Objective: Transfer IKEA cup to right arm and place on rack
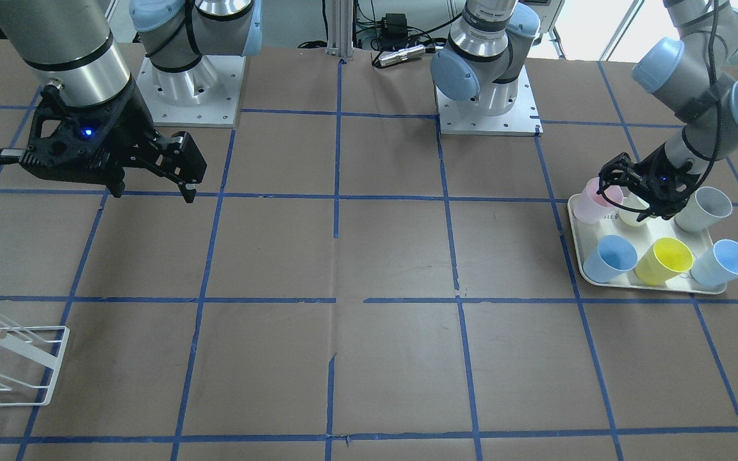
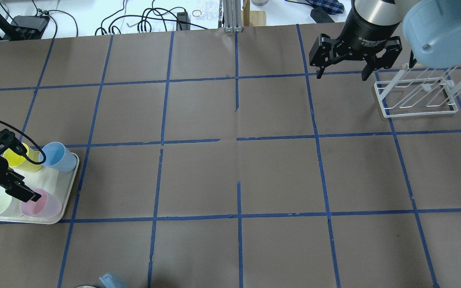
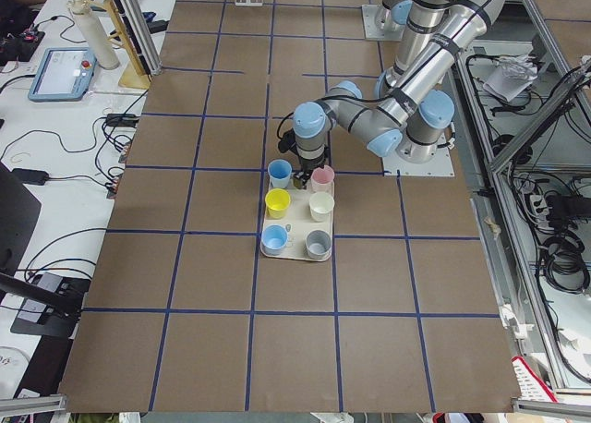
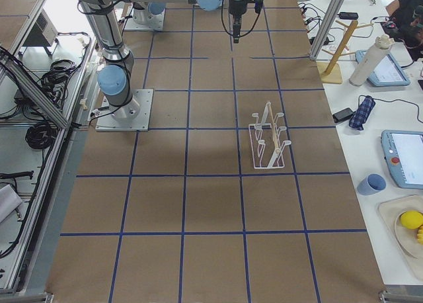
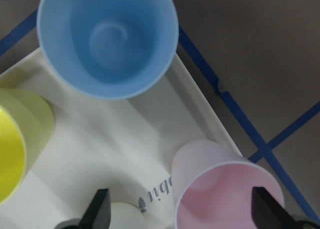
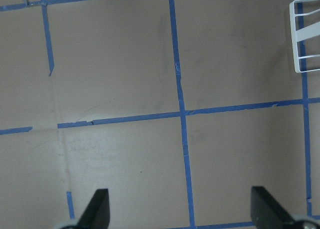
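Note:
The pale pink IKEA cup (image 1: 593, 200) stands upright at a corner of the cream tray (image 1: 577, 238). It also shows in the overhead view (image 2: 42, 205) and the left wrist view (image 5: 225, 189). My left gripper (image 1: 638, 187) is open, low over the tray (image 5: 125, 144), beside the pink cup; in the left wrist view (image 5: 182, 214) one finger (image 5: 265, 209) sits over the cup's rim. My right gripper (image 2: 341, 75) is open and empty, high above the table next to the white wire rack (image 2: 418, 94). The rack also shows at the front view's lower left (image 1: 10, 365).
The tray also holds two light blue cups (image 1: 609, 258) (image 1: 724, 262), a yellow cup (image 1: 664, 260), a cream cup (image 1: 631, 211) and a grey-white cup (image 1: 702, 208). Brown paper with blue tape lines (image 2: 238, 140) covers the table between tray and rack.

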Robot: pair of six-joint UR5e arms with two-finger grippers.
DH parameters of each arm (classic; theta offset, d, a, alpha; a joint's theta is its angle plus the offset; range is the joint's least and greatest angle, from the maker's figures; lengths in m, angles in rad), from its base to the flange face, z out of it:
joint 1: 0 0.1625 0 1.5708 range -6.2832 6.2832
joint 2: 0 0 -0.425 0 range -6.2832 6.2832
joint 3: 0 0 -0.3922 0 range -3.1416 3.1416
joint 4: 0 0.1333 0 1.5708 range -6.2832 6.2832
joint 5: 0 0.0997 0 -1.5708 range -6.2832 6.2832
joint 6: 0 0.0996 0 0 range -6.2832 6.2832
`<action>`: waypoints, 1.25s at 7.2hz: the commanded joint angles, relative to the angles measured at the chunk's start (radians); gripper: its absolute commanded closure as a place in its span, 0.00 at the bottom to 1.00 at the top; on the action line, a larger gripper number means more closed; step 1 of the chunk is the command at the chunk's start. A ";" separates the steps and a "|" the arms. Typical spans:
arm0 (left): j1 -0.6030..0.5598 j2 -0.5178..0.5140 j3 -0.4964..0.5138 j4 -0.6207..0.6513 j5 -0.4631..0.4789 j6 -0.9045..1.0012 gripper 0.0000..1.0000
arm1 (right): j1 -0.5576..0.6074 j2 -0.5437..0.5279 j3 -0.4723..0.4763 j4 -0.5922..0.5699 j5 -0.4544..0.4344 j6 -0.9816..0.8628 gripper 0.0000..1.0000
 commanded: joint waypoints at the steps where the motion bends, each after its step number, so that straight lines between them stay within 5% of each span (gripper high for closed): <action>1: 0.000 -0.003 -0.002 0.001 -0.001 0.000 0.17 | 0.000 -0.001 0.000 0.001 0.000 0.000 0.00; 5: 0.002 -0.015 -0.003 0.001 0.022 -0.003 0.25 | 0.000 0.001 0.000 -0.001 0.000 0.000 0.00; 7: 0.002 -0.028 -0.003 0.004 0.036 -0.006 0.37 | 0.001 -0.001 0.000 -0.002 0.000 0.000 0.00; 9: 0.002 -0.023 -0.003 0.012 0.036 -0.006 0.80 | 0.001 0.001 0.000 -0.004 0.000 0.000 0.00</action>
